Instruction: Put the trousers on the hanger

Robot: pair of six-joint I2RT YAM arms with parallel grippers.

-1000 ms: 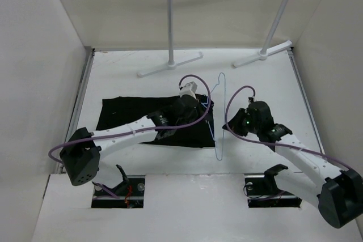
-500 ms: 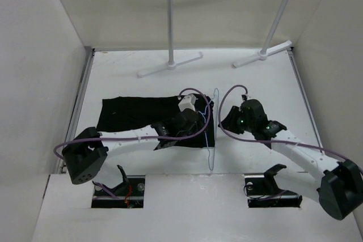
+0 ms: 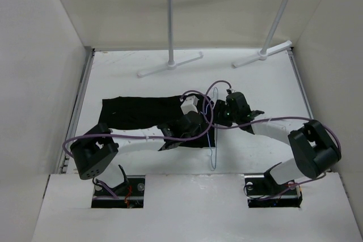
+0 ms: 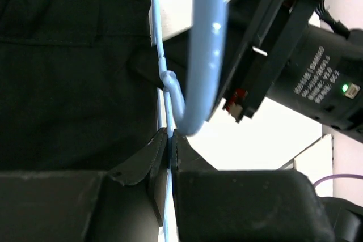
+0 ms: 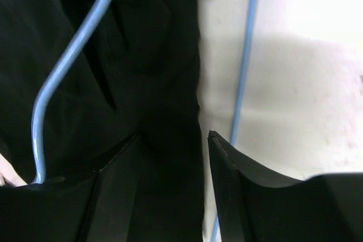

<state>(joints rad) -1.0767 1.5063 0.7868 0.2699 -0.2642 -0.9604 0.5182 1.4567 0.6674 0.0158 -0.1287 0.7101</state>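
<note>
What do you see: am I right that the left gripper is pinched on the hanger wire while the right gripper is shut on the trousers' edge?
Not quite. The right gripper is open: the right wrist view shows its jaws apart, with the edge of the trousers between them. The left gripper is indeed pinched on the hanger wire.

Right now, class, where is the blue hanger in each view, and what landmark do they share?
Top external: centre, hanger beside the trousers.
Left wrist: centre, pinched in the left pincer.
Right wrist: wires at upper left and upper right.
Landmark: the trousers' edge.
</note>
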